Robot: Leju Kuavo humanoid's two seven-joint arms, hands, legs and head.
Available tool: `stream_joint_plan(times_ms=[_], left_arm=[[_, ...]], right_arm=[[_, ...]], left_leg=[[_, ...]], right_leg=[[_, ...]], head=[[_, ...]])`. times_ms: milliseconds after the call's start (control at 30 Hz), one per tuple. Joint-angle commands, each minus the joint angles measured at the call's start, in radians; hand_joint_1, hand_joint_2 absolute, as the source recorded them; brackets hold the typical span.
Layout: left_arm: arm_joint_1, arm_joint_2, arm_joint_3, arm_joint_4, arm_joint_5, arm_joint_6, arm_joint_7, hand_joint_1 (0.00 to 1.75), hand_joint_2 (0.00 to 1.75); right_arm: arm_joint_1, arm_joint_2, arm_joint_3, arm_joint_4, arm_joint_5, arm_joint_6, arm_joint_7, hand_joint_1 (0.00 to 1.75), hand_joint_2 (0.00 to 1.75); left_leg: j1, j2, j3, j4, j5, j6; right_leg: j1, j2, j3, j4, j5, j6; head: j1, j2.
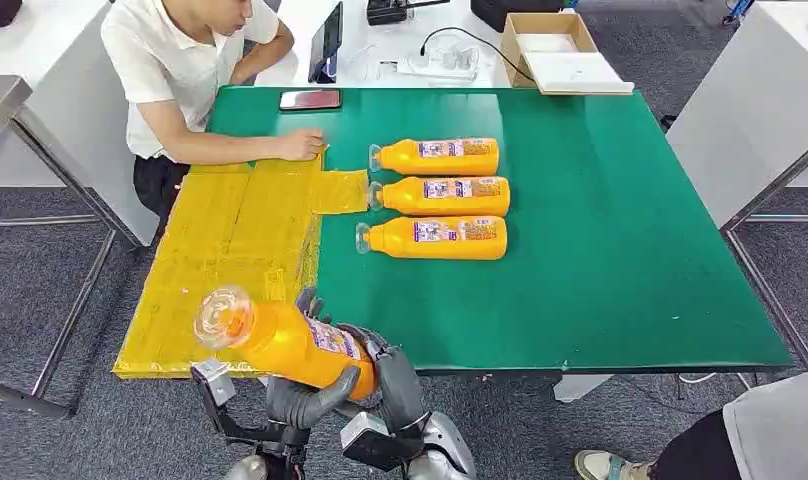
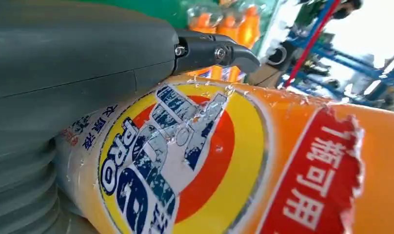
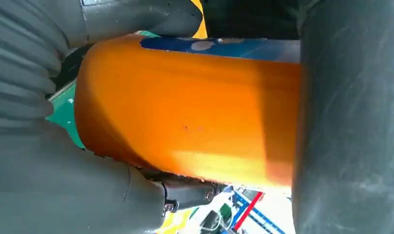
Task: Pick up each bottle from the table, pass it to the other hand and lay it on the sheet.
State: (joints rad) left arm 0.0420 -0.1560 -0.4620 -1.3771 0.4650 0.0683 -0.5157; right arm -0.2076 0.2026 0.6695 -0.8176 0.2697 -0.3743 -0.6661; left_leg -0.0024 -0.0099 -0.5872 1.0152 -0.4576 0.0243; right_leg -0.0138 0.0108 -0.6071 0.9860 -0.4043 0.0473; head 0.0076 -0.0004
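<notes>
The left robot hand [image 1: 305,400] has a thick grey thumb and a ribbed grey cover. Its dark fingers [image 2: 214,51] carry small silver screws. The right robot hand [image 1: 395,375] is dark grey above a silver wrist.

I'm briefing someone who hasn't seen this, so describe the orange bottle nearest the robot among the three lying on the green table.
On the green table, just right of the yellow sheet, three orange plastic bottles lie side by side, clear caps toward the sheet. Yours is the nearest bottle, at the row's near end, its cap reaching furthest left.

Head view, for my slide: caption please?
Both hands grip one orange bottle; three more lie on the table.
</notes>
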Motion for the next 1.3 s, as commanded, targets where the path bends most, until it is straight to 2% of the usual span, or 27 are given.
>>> stream_joint_plan(times_ms=[33, 100, 133, 167, 200, 233, 267, 333, 367, 500, 567, 767, 1033, 1167, 1233, 1267, 1300], left_arm=[[-0.022, 0.004, 0.019, -0.050, -0.032, -0.015, -0.047, 0.00, 1.75], [-0.022, 0.004, 0.019, -0.050, -0.032, -0.015, -0.047, 0.00, 1.75], [-0.021, -0.001, 0.028, -0.052, -0.038, -0.010, -0.064, 0.07, 1.75], [-0.019, -0.002, 0.030, -0.058, -0.040, -0.013, -0.069, 1.75, 1.75], [-0.017, 0.000, 0.032, -0.064, -0.043, -0.019, -0.080, 1.75, 1.75], [-0.013, 0.000, 0.037, -0.072, -0.044, -0.020, -0.083, 1.75, 1.75], [-0.011, 0.000, 0.041, -0.076, -0.044, -0.020, -0.083, 1.75, 1.75], [-0.008, -0.004, 0.059, -0.074, -0.035, -0.007, -0.074, 1.75, 1.75], [-0.008, -0.006, 0.070, -0.071, -0.024, -0.003, -0.064, 1.75, 1.75], [-0.007, -0.004, 0.125, -0.056, 0.049, -0.023, -0.009, 1.75, 1.75], [0.008, -0.025, 0.153, -0.066, 0.058, -0.031, 0.016, 1.75, 1.75], [-0.003, -0.005, 0.180, -0.039, 0.001, 0.028, 0.055, 1.75, 1.75], [-0.003, -0.005, 0.180, -0.039, 0.001, 0.028, 0.055, 1.75, 1.75], [-0.025, 0.012, 0.189, -0.025, -0.079, 0.136, 0.070, 1.75, 1.75], [-0.071, 0.031, 0.198, 0.012, -0.208, 0.267, 0.035, 1.75, 1.75], [-0.104, 0.050, 0.203, 0.066, -0.371, 0.436, 0.017, 1.75, 1.75], [-0.124, 0.058, 0.218, 0.096, -0.421, 0.481, 0.012, 1.75, 1.75]], right_arm=[[-0.048, 0.011, 0.099, 0.173, 0.018, 0.112, -0.032, 1.75, 1.75], [-0.048, 0.011, 0.099, 0.173, 0.018, 0.112, -0.032, 1.75, 1.75], [-0.052, 0.014, 0.099, 0.187, 0.024, 0.129, -0.032, 1.75, 1.75], [-0.055, 0.017, 0.096, 0.201, 0.025, 0.161, -0.031, 1.75, 1.75], [-0.055, 0.017, 0.097, 0.204, 0.035, 0.170, -0.032, 1.41, 1.75], [-0.054, 0.018, 0.096, 0.211, 0.046, 0.176, -0.029, 0.44, 1.75], [-0.052, 0.018, 0.092, 0.213, 0.054, 0.171, -0.026, 0.00, 1.75], [-0.045, 0.015, 0.086, 0.214, 0.057, 0.171, -0.021, 0.00, 1.75], [-0.042, 0.013, 0.083, 0.212, 0.063, 0.165, -0.017, 0.00, 0.00], [-0.008, 0.001, 0.060, 0.184, 0.071, 0.117, -0.028, 0.00, 0.00], [0.024, -0.010, 0.039, 0.152, 0.070, 0.078, -0.032, 0.00, 0.00], [0.092, -0.038, -0.021, 0.088, 0.018, -0.029, -0.032, 0.00, 0.00], [0.092, -0.038, -0.021, 0.088, 0.018, -0.029, -0.032, 0.00, 0.00], [0.151, -0.065, -0.061, -0.018, -0.070, -0.116, -0.032, 0.00, 0.00], [0.167, -0.095, -0.072, -0.085, -0.084, -0.150, -0.032, 0.00, 0.00], [0.179, -0.109, -0.086, -0.122, -0.083, -0.189, -0.032, 0.00, 0.00], [0.188, -0.120, -0.098, -0.147, -0.090, -0.200, -0.032, 0.00, 0.00]], left_leg=[[0.001, -0.001, 0.002, -0.001, 0.000, -0.001], [0.001, -0.001, 0.003, -0.001, 0.000, -0.001], [0.001, -0.001, 0.002, 0.000, 0.000, -0.001], [0.001, -0.002, 0.003, -0.001, -0.001, -0.001], [0.001, -0.003, 0.002, -0.001, 0.000, -0.001], [0.001, -0.003, 0.004, -0.001, -0.001, -0.002], [0.001, -0.002, 0.004, -0.001, -0.001, -0.002], [0.001, -0.001, 0.005, -0.001, -0.001, -0.002], [0.001, -0.003, 0.005, -0.002, -0.001, -0.002], [0.001, -0.001, 0.002, -0.001, 0.000, -0.001], [0.001, -0.002, 0.003, -0.001, 0.000, -0.001], [0.000, -0.002, 0.003, -0.001, 0.000, -0.001], [0.001, 0.000, 0.003, -0.001, -0.001, -0.002], [0.001, -0.003, 0.004, -0.002, -0.001, -0.002], [0.001, -0.002, 0.002, -0.001, -0.001, -0.002], [0.000, -0.002, 0.001, -0.001, 0.000, -0.001], [0.001, -0.004, 0.003, -0.001, 0.000, -0.002]], right_leg=[[0.001, -0.002, 0.002, -0.001, -0.001, -0.001], [0.001, -0.003, 0.003, -0.001, -0.001, -0.001], [0.001, -0.002, 0.002, -0.001, -0.001, -0.001], [0.001, -0.004, 0.004, -0.001, -0.002, -0.002], [0.001, -0.003, 0.003, -0.001, -0.001, -0.001], [0.002, -0.004, 0.005, -0.001, -0.002, -0.002], [0.001, -0.003, 0.005, -0.001, -0.002, -0.002], [0.002, -0.004, 0.005, -0.001, -0.002, -0.002], [0.002, -0.005, 0.006, -0.002, -0.003, -0.002], [0.001, -0.002, 0.002, -0.001, -0.001, -0.001], [0.001, -0.004, 0.004, -0.001, -0.002, -0.002], [0.001, -0.004, 0.003, -0.001, -0.001, -0.001], [0.002, -0.002, 0.004, -0.001, -0.001, -0.002], [0.001, -0.004, 0.005, -0.002, -0.002, -0.002], [0.001, -0.004, 0.003, -0.001, -0.002, -0.002], [0.000, -0.003, 0.001, -0.001, -0.001, -0.001], [0.001, -0.005, 0.004, -0.001, -0.002, -0.002]], head=[[0.000, 0.000], [0.000, 0.000], [0.000, 0.000], [0.000, 0.000], [0.000, 0.000], [0.000, 0.000], [0.000, 0.000], [0.000, 0.000], [0.000, 0.000], [0.000, 0.000], [0.000, 0.000], [0.000, 0.000], [0.000, 0.000], [0.000, 0.000], [0.000, 0.000], [0.000, 0.000], [0.000, 0.000]])
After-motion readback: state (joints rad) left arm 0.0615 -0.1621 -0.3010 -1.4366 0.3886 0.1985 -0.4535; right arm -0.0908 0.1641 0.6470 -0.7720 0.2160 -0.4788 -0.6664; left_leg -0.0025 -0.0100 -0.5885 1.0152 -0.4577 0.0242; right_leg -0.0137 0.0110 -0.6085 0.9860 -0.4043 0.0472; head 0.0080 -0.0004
